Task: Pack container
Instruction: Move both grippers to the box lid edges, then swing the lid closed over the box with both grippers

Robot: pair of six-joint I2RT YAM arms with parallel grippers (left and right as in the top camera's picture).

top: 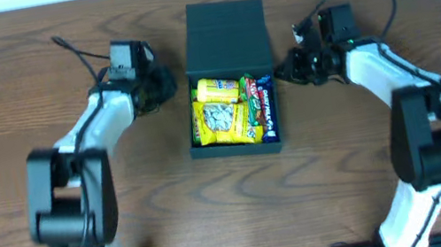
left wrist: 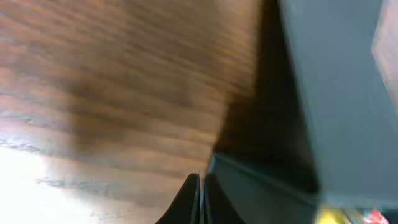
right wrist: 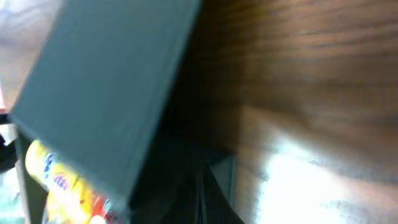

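The dark green container (top: 195, 114) stands open at the table's middle, its flap lid (top: 226, 34) raised at the far side. Yellow, green and blue snack packets (top: 232, 111) fill it. My left gripper (top: 167, 86) is shut and empty just left of the box's upper left corner; in the left wrist view its tips (left wrist: 200, 186) sit at the box edge (left wrist: 261, 186) under the lid (left wrist: 336, 93). My right gripper (top: 281, 71) is shut and empty at the box's upper right corner; its tips (right wrist: 202, 186) are beside the box wall (right wrist: 224, 171), below the lid (right wrist: 106, 87).
Brown wooden table (top: 36, 91) all around. Black cables run from each wrist back along the arm toward the near edge. Both arm bases stand at the near edge, left (top: 72, 202) and right (top: 429, 138).
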